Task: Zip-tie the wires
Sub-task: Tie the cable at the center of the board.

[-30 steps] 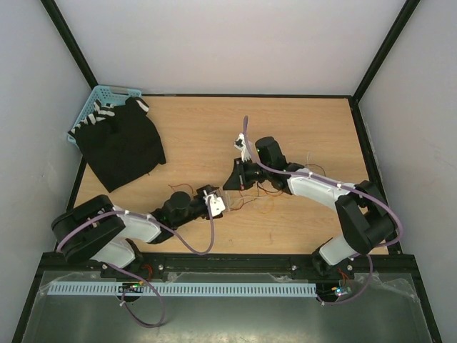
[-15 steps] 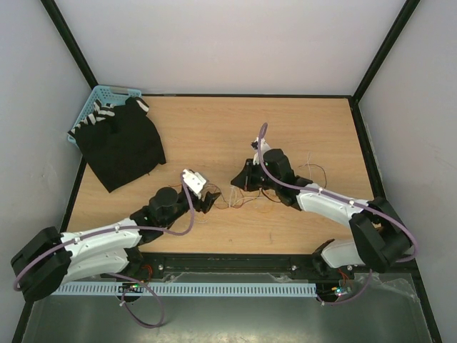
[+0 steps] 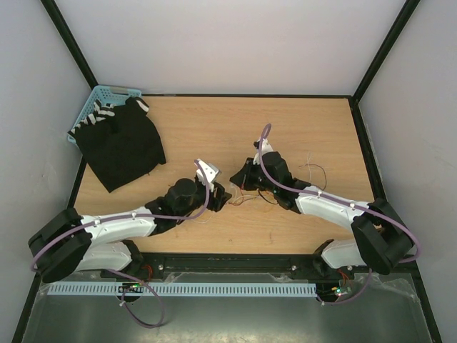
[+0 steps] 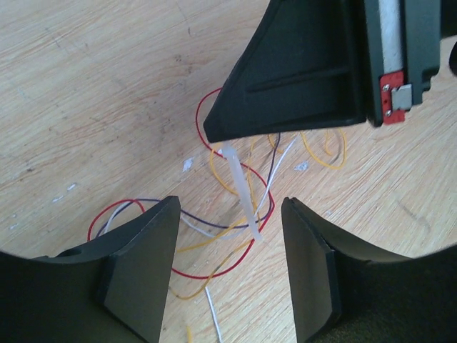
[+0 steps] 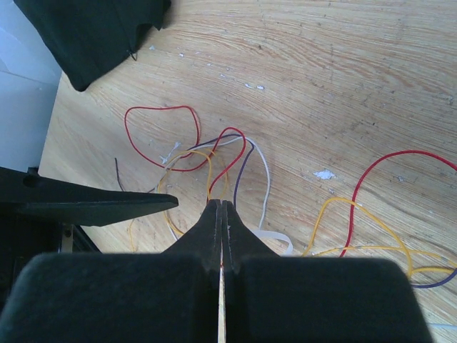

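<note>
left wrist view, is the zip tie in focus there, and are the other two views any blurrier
Left wrist view: the pale whitish plastic zip tie and thin curly coloured wires sharp, fingers of the left gripper dark and soft. Right wrist view: wires crisp, the shut right gripper a blurred black mass. Top external view: wires barely resolved.

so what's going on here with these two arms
Two robot arms are working on zip-tying loose wires that lie tangled on a wooden table. The right pincer is shut on a pale zip tie, holding it tilted over the tangle. The left pincer is open and lined up with the tie's free end, not gripping anything. The tie is not looped around the wires yet.
</note>
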